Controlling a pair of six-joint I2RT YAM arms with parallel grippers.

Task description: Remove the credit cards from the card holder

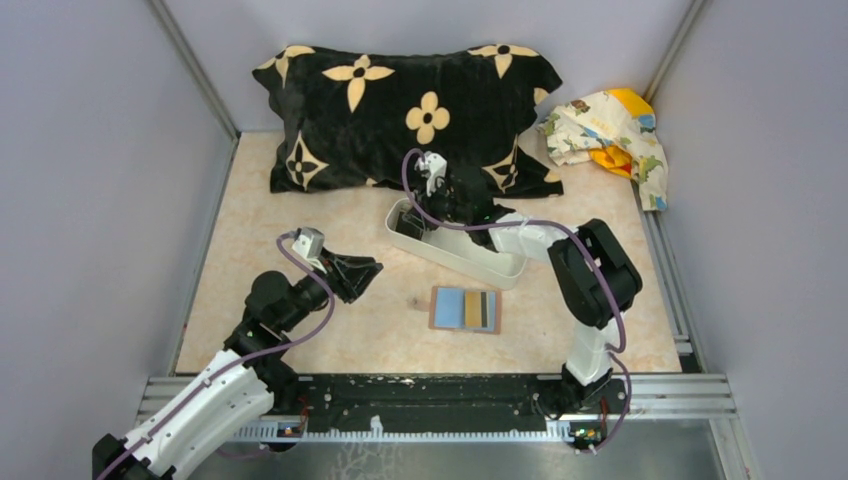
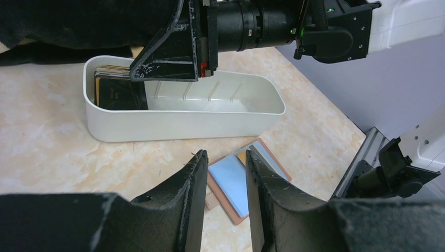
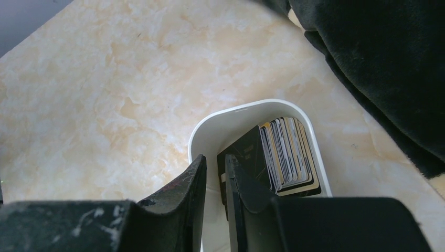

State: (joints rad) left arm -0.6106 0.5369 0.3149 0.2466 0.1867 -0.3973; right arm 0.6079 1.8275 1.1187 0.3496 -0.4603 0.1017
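Note:
The card holder point(image 1: 452, 309) lies open on the table, brown-rimmed and light blue inside, with a tan and a dark credit card point(image 1: 486, 310) in its right slots. My left gripper point(image 1: 358, 274) hovers to its left, open and empty; the left wrist view shows the card holder point(image 2: 231, 185) through the gap of that gripper point(image 2: 224, 156). My right gripper point(image 1: 428, 200) reaches into the left end of the white tray point(image 1: 470, 258). In its wrist view the right gripper point(image 3: 216, 160) stands open with tray wall and the edge of a black card between the fingers. The black card point(image 3: 245, 155) leans just behind one finger, against a stack of credit cards point(image 3: 287, 152).
A black pillow with tan flowers point(image 1: 400, 100) lies along the back, close behind the tray. A crumpled patterned cloth point(image 1: 612, 130) sits at the back right. Grey walls enclose the table, and a metal rail point(image 1: 440, 392) runs along its near edge.

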